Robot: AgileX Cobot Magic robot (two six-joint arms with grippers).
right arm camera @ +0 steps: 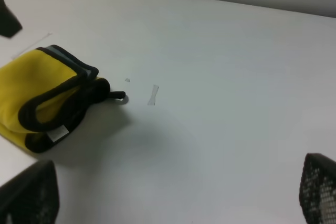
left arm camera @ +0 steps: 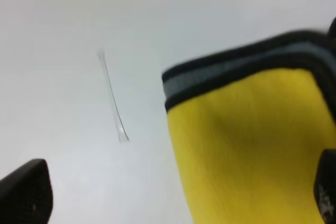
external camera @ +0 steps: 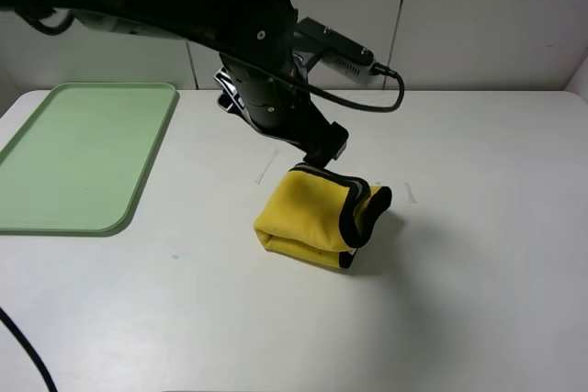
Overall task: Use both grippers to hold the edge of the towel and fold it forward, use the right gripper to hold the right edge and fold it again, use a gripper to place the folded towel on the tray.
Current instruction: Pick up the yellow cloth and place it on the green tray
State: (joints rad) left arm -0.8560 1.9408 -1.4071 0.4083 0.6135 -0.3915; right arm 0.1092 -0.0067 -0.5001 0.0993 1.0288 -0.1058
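Left end effector (external camera: pixel 323 155), jaws spread, hangs over the far edge of the towel (external camera: pixel 308 213), which lies loosely folded on the counter (external camera: pixel 459 300), well apart from the tray (external camera: pixel 83 153). Pinching only the top layer could unroll the fold in transit. Its arm slants down across the middle; the right end effector (right arm camera: pixel 173 192) hovers spread.

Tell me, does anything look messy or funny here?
The folded towel looks lumpy: its black-trimmed edges bulge open on one side instead of lying flat. It sits on the table, not the tray.
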